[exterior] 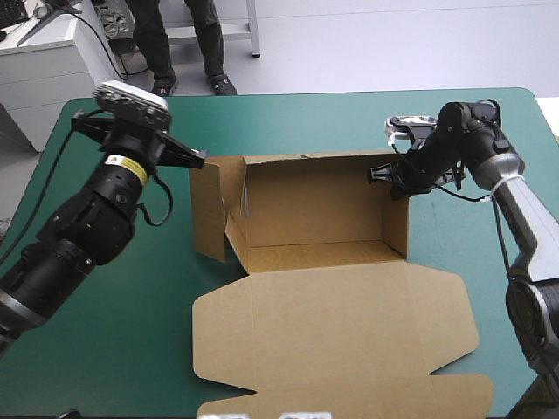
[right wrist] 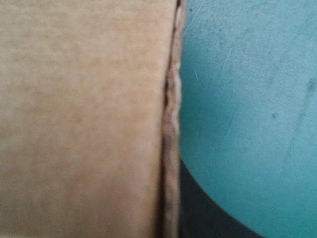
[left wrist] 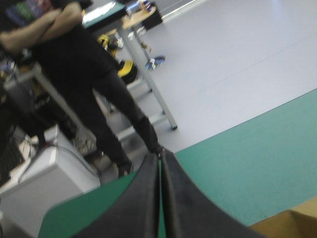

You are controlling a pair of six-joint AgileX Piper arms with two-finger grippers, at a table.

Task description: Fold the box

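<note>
The box [exterior: 314, 218] sits mid-way across the bench [exterior: 349, 122], lid [exterior: 332, 323] flat toward 6 o'clock. My right gripper [exterior: 382, 175] is clamped on its 3 o'clock wall [exterior: 397, 231]. My left gripper [exterior: 194, 157], fingers together, hangs empty beside the splayed 9 o'clock flap [exterior: 208, 209]. I reckon any tug could drag the unbraced box or buckle that wall.

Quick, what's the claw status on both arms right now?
Left claw: closed, holding nothing.
Right claw: closed on the box, at its right wall.

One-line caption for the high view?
Box with walls raised, lid flat on the table; right pincer grips its right wall, left pincer shut at its far left corner.
</note>
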